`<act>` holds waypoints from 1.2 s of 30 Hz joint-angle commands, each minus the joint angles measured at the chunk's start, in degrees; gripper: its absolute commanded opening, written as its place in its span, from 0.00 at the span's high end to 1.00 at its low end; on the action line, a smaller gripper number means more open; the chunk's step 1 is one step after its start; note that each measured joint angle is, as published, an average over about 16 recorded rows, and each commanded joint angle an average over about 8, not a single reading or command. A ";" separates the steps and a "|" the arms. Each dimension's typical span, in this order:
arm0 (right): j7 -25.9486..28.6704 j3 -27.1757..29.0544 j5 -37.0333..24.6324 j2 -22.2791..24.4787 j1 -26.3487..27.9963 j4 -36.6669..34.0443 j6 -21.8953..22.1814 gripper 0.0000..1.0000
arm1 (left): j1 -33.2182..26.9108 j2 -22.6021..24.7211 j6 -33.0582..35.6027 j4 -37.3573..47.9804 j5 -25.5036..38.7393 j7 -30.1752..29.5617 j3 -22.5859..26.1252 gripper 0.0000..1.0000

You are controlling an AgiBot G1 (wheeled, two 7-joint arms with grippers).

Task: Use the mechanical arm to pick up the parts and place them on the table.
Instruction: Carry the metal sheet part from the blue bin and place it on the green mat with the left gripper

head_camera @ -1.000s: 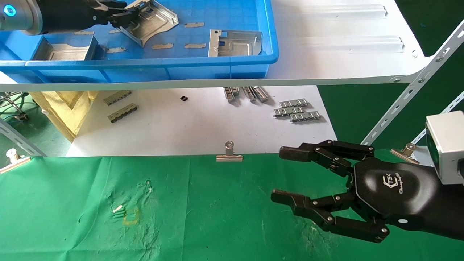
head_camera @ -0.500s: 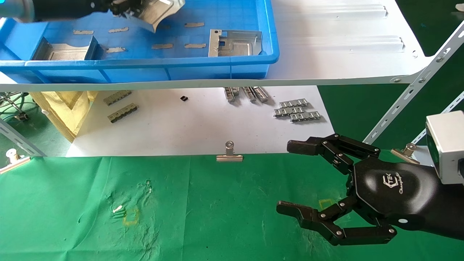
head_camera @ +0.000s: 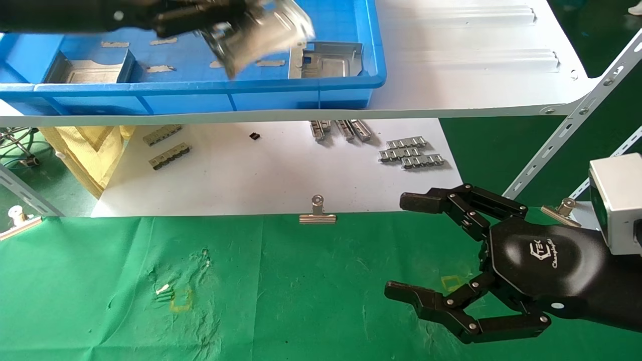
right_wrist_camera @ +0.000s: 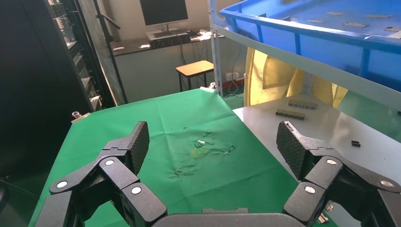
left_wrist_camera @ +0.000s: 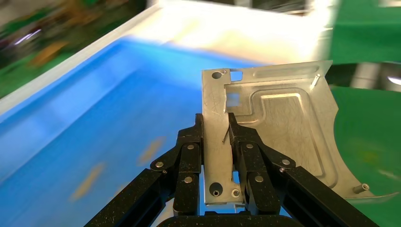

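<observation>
While the left gripper [head_camera: 220, 27] reached across the top of the head view above the blue bin [head_camera: 301, 95], its black jointed fingers [left_wrist_camera: 189, 161] were clamped on 1 silver part [left_wrist_camera: 279, 127], pinching a flat edge strip from both sides. That part hung tilted in the air over the bin, clear of the bin floor, and looked blurred in the head view. 2 more parts lay inside the bin: 1 at its left end [head_camera: 90, 70] and 1 near its right wall [head_camera: 326, 60]. The bin sat on a white shelf [head_camera: 476, 60] above the green table [head_camera: 100, 291].

The right gripper [head_camera: 426, 250] hovered high over the right side of the table, palm up toward the camera, its fingers spread wide apart around nothing. A white logo [head_camera: 544, 253] was printed on its glossy black palm; the script beneath it was too small to read with confidence. A silver binder clip [head_camera: 317, 213] sat at the cloth's far edge.
</observation>
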 commanded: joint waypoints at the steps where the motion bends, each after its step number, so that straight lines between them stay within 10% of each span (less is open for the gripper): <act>1: 0.00 0.00 0.00 0.00 0.00 0.00 0.00 0.00 | -0.21 -0.74 5.77 -0.52 -0.64 1.72 -0.44 1.00; 18: 0.00 0.00 0.00 0.00 0.00 0.00 0.00 0.00 | 16.34 -17.29 8.62 -30.46 -18.64 12.46 12.61 1.00; 32: 0.00 0.00 0.00 0.00 0.00 0.00 0.00 0.00 | 19.17 -19.82 7.91 -22.84 -11.16 27.76 31.84 1.00; 36: 0.00 0.00 0.00 0.00 0.00 0.00 0.00 0.00 | 19.86 -18.72 7.66 -20.32 -10.30 30.93 35.10 0.61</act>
